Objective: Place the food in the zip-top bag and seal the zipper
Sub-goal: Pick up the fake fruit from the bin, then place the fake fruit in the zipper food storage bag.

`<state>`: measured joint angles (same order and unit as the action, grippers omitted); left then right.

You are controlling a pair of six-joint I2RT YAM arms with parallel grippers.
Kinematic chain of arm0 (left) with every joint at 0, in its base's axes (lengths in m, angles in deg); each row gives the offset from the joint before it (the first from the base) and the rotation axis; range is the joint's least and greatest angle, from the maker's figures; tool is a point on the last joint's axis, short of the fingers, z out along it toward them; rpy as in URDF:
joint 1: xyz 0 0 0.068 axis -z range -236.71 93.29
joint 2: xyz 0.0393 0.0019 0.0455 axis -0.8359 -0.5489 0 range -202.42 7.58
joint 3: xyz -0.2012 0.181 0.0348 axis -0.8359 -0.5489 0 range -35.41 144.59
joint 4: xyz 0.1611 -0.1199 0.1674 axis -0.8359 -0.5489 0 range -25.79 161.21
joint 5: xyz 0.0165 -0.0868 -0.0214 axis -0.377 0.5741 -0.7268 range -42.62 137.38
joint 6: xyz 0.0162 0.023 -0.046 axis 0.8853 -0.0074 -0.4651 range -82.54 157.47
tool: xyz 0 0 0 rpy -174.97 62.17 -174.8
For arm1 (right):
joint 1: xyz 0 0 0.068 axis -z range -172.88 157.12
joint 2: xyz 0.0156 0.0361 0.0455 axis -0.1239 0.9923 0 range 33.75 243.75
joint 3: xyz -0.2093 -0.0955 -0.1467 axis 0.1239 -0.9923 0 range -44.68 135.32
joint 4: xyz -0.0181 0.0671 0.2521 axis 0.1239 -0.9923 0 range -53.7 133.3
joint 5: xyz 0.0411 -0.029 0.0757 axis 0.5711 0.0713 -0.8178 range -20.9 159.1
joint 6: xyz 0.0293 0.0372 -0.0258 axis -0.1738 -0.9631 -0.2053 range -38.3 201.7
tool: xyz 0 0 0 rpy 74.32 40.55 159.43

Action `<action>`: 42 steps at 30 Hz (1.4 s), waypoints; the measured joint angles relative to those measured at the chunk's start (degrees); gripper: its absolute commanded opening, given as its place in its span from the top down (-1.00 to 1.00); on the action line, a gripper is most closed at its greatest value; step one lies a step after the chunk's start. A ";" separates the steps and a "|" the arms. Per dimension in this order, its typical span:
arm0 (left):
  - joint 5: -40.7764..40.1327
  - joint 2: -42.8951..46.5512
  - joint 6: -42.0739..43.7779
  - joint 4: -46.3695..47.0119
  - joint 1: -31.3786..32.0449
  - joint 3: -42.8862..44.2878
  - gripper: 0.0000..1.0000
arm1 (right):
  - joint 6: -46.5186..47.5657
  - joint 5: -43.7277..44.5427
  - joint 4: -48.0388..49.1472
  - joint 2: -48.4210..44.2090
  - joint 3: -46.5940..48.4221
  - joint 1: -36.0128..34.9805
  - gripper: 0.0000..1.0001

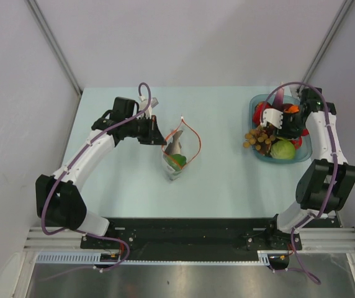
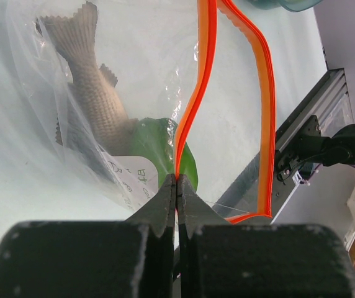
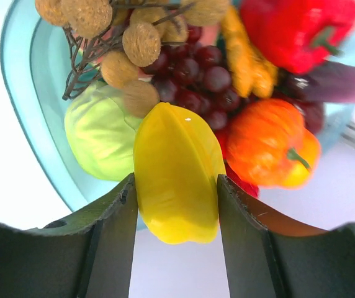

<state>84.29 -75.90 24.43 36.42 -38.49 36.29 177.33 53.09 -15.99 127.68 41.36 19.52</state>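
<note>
The clear zip-top bag [image 1: 177,156] lies at mid-table with its mouth open. Its orange-red zipper [image 2: 265,105] loops wide, and a toy fish [image 2: 94,105] and a green piece [image 2: 156,146] lie inside. My left gripper [image 2: 177,181] is shut on one side of the zipper strip, at the bag's left [image 1: 154,133]. My right gripper [image 3: 176,186] is shut on a yellow toy fruit [image 3: 177,171], just above the blue tray [image 1: 305,155]. The tray holds more food: a green cabbage [image 3: 100,130], purple grapes [image 3: 190,74], a red pepper [image 3: 301,28] and an orange pepper [image 3: 267,139].
A brown berry cluster [image 1: 257,138] hangs over the tray's left rim. A black rail [image 1: 184,230] runs along the table's near edge, and grey walls close in the back and sides.
</note>
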 measured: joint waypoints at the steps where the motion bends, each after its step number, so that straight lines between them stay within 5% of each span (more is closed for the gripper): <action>1: 0.00 0.00 0.00 0.00 0.00 0.00 1.00 | -0.50 -0.37 0.00 -0.87 0.02 0.11 0.24; 8: 0.72 0.00 0.00 0.02 0.02 0.04 1.00 | -17.03 -9.05 1.25 -6.14 4.68 -1.97 0.24; 19: 2.16 -0.87 -0.07 -0.02 0.00 1.57 1.00 | -66.73 -25.70 19.98 -10.40 6.34 -32.98 0.20; 28: 3.45 -1.64 -1.11 0.04 -0.02 1.86 1.00 | -70.40 -24.41 23.45 -5.77 1.66 -48.74 0.05; 32: 3.96 -1.73 -1.81 0.13 -0.04 1.86 1.00 | -70.42 -20.37 24.68 -1.92 1.20 -48.87 -0.81; 34: 4.09 -1.81 -2.01 0.28 -0.04 1.86 1.00 | -70.36 -18.53 24.63 -0.37 1.18 -48.81 -0.99; 42: 5.57 -3.13 -3.02 1.18 -0.98 1.95 1.00 | -74.88 -18.78 23.47 -4.44 1.33 -42.42 -1.00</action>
<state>89.86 -79.03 21.41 37.60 -39.47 38.24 102.45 34.31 7.48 123.24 42.69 -22.90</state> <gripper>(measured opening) 0.004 0.994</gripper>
